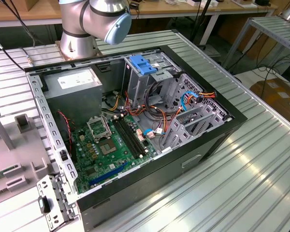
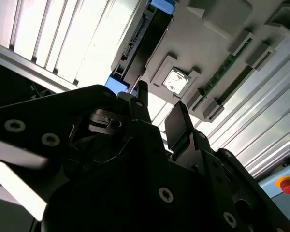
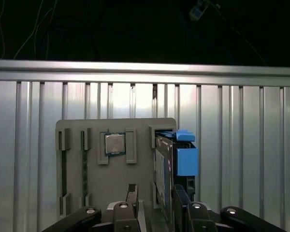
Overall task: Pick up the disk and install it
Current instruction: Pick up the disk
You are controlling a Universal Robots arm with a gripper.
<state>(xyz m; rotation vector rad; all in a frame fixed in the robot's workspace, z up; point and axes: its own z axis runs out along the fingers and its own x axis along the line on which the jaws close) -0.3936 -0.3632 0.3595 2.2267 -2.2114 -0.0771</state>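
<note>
Disk place: the disk [image 3: 163, 166] is standing on edge in the outer slot of a grey holder plate [image 3: 94, 179], which is lying on the ribbed metal desk [image 3: 29, 145].
Disk axis: its long axis is running parallel to the desk's ribs and to the two memory sticks [image 3: 64, 169] slotted into the same plate. One broad face is turning toward the processor chip [image 3: 115, 143].
Disk ends: the end with the blue carrier's block is pointing away from the claw. The opposite end is lying beneath a claw finger.
Claw: the claw [image 3: 154, 193] is hanging over the plate with its fingers part open, gripping nothing. One finger [image 3: 179, 200] is lining up over the disk's near end, and the other is over bare plate.
Hard to make out: whether that finger is touching the disk cannot be told. In the second wrist view the claw's black body is covering much of the picture.
Cut off: in the exterior view the plate is running off the exterior view's left edge.
Computer case: the opened case [image 1: 203, 145] is lying on the desk, right beside the plate.
</note>
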